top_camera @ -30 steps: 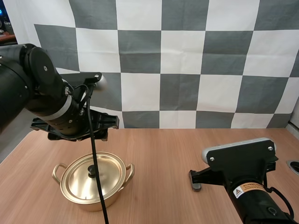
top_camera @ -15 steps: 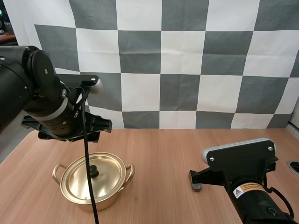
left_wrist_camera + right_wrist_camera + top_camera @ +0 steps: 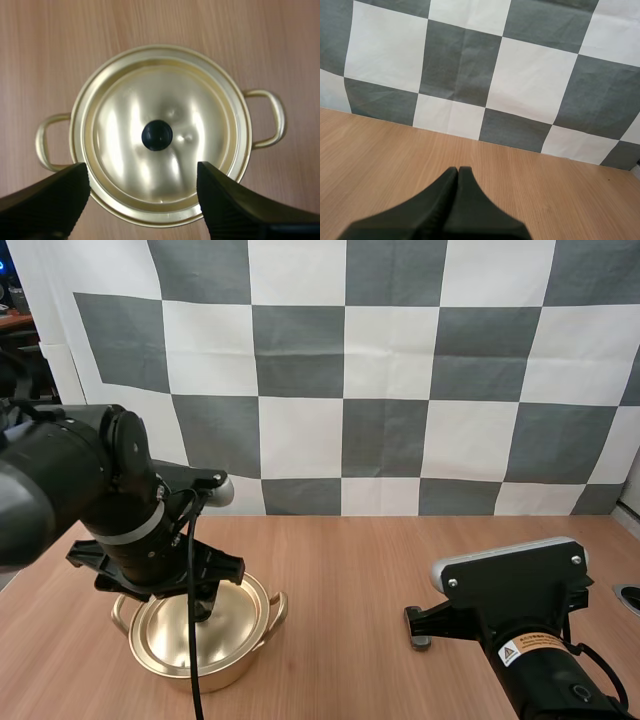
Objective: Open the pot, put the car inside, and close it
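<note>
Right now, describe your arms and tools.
The black left arm is rounded with a silver band; the black right arm bears a pale grey plate and an orange warning label. The left tool and right tool each have two black tapering fingers.

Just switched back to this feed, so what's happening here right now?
The left gripper hovers open right above the pot, its fingers on either side of the lid and the black knob centred between them. The lid sits on the pot, not yet gripped. The right gripper is shut on nothing, well above the table, away from the pot.
</note>
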